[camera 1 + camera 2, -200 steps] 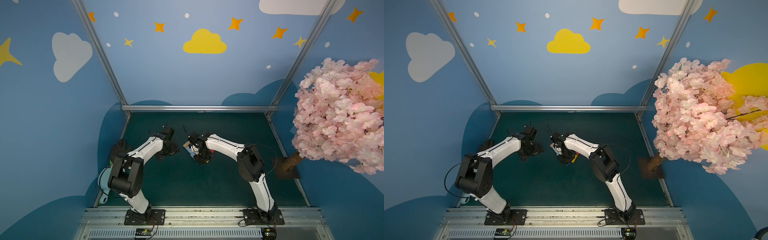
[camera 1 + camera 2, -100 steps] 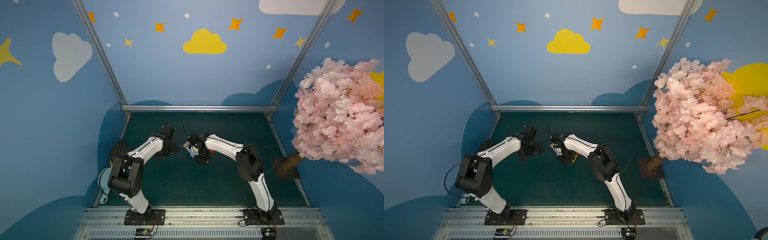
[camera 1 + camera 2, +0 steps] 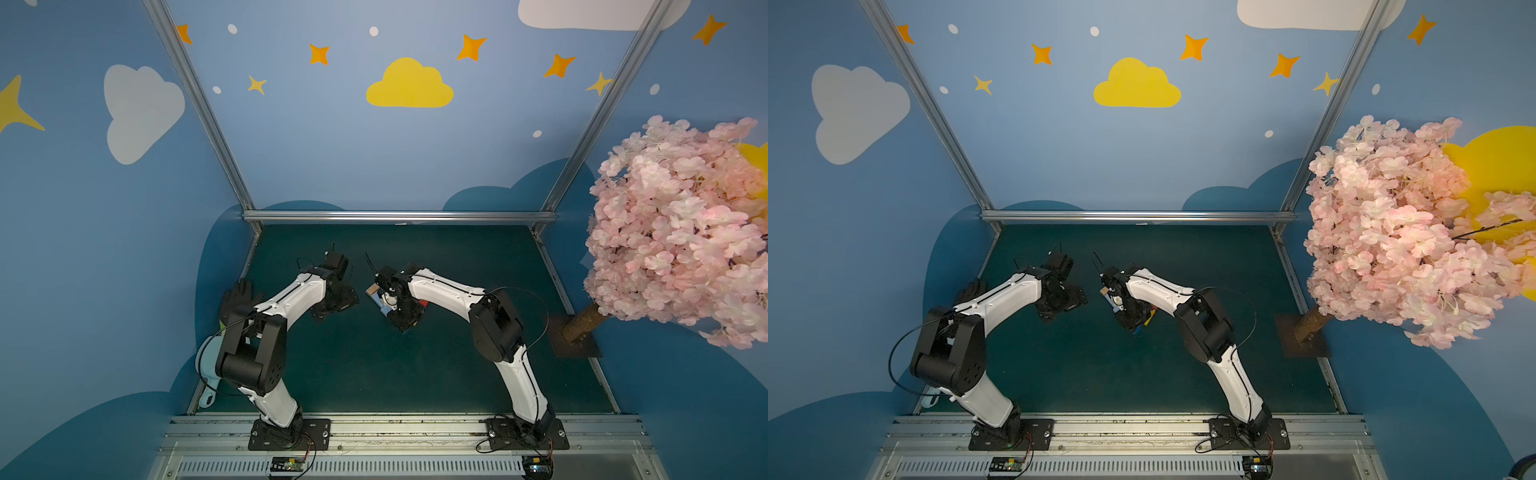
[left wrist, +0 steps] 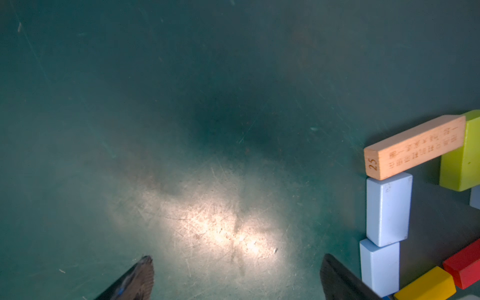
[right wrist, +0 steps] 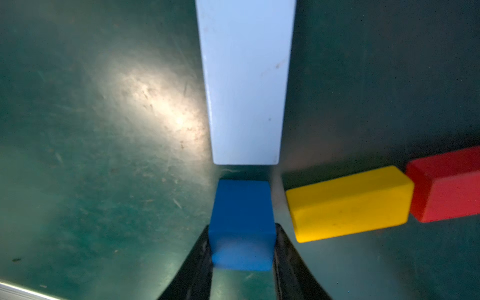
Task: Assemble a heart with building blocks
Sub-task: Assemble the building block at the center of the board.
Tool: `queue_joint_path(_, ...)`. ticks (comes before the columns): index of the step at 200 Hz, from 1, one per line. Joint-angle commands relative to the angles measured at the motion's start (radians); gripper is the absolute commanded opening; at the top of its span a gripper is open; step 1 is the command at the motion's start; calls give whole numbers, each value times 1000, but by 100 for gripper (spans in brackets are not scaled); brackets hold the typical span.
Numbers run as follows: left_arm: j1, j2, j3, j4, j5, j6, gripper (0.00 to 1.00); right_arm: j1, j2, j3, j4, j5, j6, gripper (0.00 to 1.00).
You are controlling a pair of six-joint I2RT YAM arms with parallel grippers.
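Two jaws of the right gripper [image 5: 242,227] flank the cube [image 5: 241,207] at bottom centre of its wrist view, flush along both sides; whether they pinch or merely bracket it cannot be told. It appears down on the mat [image 5: 104,155], just short of a pale blue block [image 5: 245,78] above, with a yellow block [image 5: 348,205] and a red block [image 5: 446,187] to the right. Likely light, rigid and slick-painted; best held across opposite flat faces. Farther off, the left gripper [image 4: 237,258] gapes empty, the heart [image 4: 388,209] at the right edge.
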Motion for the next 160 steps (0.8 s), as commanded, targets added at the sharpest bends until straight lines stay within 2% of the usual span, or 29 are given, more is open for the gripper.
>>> queue_joint_path(1,5,2,2,-8,5,11,100,0,21,19,-27,16,5,49)
queue_joint_path(33,5,4,7,-8,6,13,100,0,17,20,-28,24,11,55)
queue_joint_path(160,5,-5,0,-3,14,7,100,0,-27,32,-29,32,15,55)
